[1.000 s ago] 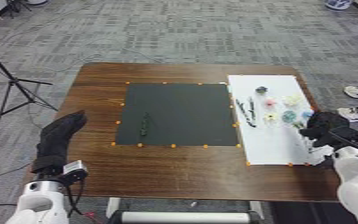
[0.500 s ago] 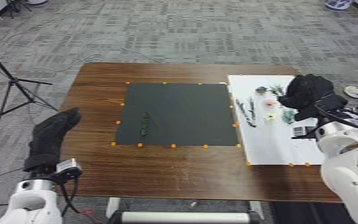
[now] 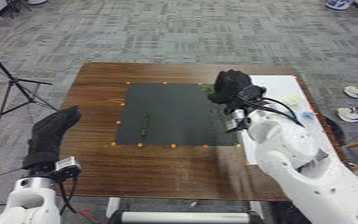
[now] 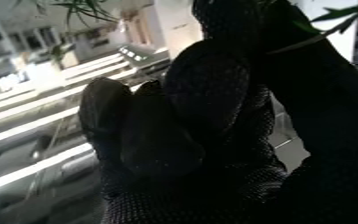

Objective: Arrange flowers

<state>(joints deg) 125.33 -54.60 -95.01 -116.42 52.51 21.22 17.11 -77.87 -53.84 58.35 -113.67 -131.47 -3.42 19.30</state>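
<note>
Right hand (image 3: 233, 84): curled fingers and thumb are apparently pinching a sprig (image 3: 208, 90), its leaves (image 4: 339, 13) spreading beyond the fingertips. Light, pliant, bruising easily; calling for a stem hold. Left hand (image 3: 53, 131): waiting straight-fingered, empty.

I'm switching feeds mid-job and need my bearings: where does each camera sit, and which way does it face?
Head view: on the robot's head, looking forward and down at the table, black mat and white sheet; both arms show, with the left hand and right hand.
Right wrist view: on the right wrist, looking along that hand's glove past green leaves to the room and bright light strips.
Shared: the right hand.
</note>
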